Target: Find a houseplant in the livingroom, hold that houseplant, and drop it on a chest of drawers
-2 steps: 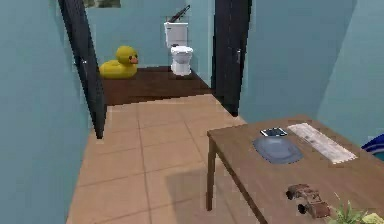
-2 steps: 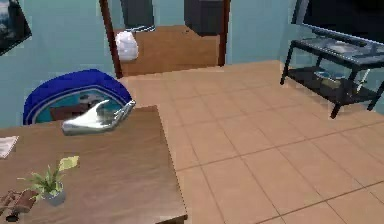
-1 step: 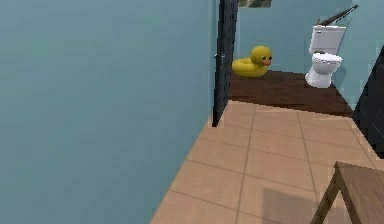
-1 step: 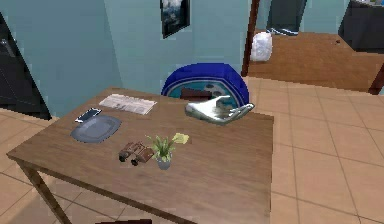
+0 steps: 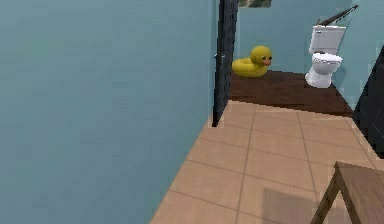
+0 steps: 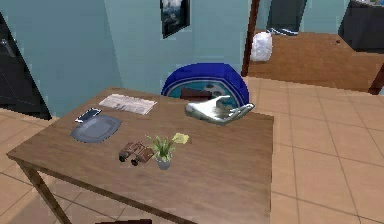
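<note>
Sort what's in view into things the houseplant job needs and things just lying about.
For the job: small potted plant, on the wooden table.
Lying about: yellow duck, toilet, blue chair, paper, wall picture, white bag.

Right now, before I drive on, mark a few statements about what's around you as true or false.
1. A potted plant stands on the wooden table. True.
2. The yellow duck sits on that table. False: it is on the floor past the doorway, left of the toilet.
3. A framed picture hangs on the teal wall. True.
4. The floor beside the table is carpet. False: it is tan tiles.
</note>
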You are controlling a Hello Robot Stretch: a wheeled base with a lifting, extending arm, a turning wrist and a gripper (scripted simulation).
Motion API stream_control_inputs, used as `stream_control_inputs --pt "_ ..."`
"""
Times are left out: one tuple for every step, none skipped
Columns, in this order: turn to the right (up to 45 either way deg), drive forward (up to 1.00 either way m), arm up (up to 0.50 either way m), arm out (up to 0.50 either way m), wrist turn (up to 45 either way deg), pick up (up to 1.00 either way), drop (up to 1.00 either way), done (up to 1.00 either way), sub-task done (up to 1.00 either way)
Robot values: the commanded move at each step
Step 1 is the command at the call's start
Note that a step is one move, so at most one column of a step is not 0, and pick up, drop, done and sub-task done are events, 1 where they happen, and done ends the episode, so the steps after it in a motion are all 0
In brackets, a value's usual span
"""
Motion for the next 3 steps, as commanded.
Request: stream_control_inputs --pt "0.0 0.0 0.12 0.0 0.0 0.0 0.0 0.0 0.0" --pt "0.0 0.0 0.0 0.3 0.0 0.0 0.0 0.0 0.0" --pt "0.0 0.0 0.0 0.0 45.0 0.0 0.0 0.0 0.0"
